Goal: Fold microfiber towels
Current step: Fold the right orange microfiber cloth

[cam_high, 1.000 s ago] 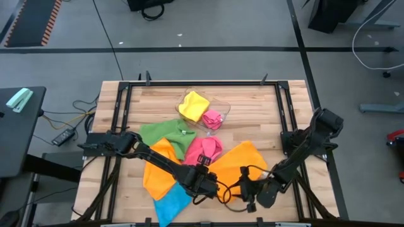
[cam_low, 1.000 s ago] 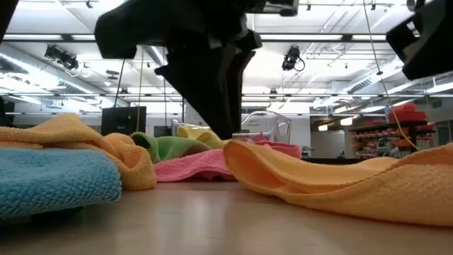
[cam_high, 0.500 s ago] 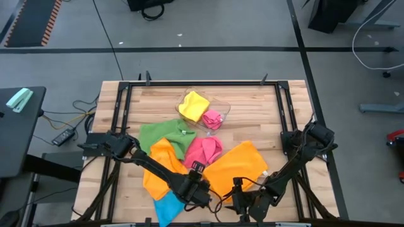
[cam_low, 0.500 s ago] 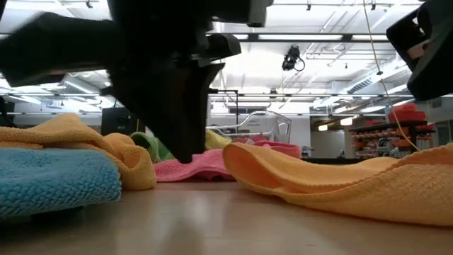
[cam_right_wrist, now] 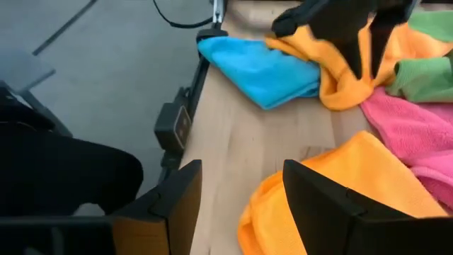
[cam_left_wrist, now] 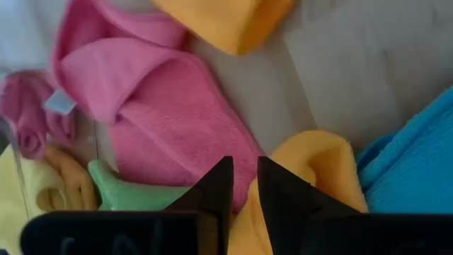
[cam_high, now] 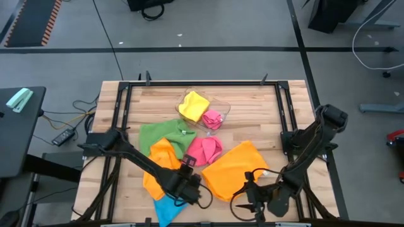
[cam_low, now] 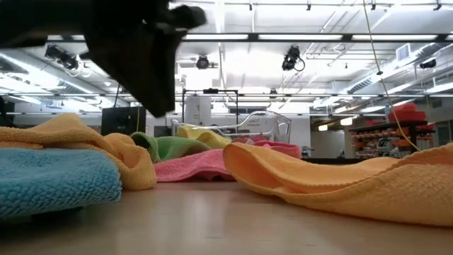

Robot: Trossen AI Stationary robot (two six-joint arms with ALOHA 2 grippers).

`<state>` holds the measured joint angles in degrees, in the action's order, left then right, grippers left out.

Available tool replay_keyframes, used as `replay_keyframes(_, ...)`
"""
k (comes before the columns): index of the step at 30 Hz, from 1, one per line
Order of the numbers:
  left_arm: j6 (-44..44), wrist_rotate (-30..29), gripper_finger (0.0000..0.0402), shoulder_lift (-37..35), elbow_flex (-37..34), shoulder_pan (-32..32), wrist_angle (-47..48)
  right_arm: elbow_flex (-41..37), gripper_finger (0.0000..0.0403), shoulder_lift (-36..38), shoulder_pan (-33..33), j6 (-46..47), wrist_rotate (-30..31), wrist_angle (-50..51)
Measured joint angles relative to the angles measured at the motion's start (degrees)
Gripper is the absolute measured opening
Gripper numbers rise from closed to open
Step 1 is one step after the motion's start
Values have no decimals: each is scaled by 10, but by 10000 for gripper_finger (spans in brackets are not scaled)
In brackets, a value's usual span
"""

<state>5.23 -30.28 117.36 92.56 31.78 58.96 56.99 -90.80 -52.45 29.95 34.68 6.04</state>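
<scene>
Loose microfiber towels lie on the wooden table: a large orange one (cam_high: 237,167), a second crumpled orange one (cam_high: 161,165), a blue one (cam_high: 169,207) at the near edge, a pink one (cam_high: 205,150) and a green one (cam_high: 161,133). My left gripper (cam_high: 183,189) hangs above the crumpled orange towel (cam_left_wrist: 311,163). Its fingers stand a narrow gap apart with nothing between them (cam_left_wrist: 243,166). My right gripper (cam_high: 252,197) hovers open above the large orange towel's near edge (cam_right_wrist: 340,191), and its jaws (cam_right_wrist: 241,170) are empty.
A clear tray (cam_high: 222,106) at the far middle holds a yellow towel (cam_high: 194,104) and a small pink one (cam_high: 213,118). Black rails frame the table. Bare wood shows at the near edge between the blue (cam_right_wrist: 258,64) and orange towels.
My left gripper has gone up and toward the table's left edge, away from the large orange towel's raised fold, and now hangs over the crumpled orange one. My right gripper has risen out of the low view. The towels have not moved.
</scene>
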Motion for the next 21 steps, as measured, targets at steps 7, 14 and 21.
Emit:
replay_keyframes(7, 9, -2, 75, -142, -148, -2, -144, 0, 207, -45, 22, -1, 39, -19)
replay_keyframes(14, 17, -2, 64, -259, -259, -2, -250, 0, 207, -130, 34, 0, 41, -118)
replay_keyframes(21, 19, -2, 63, -354, -347, -2, -328, 0, 206, -192, 37, 41, 43, -155)
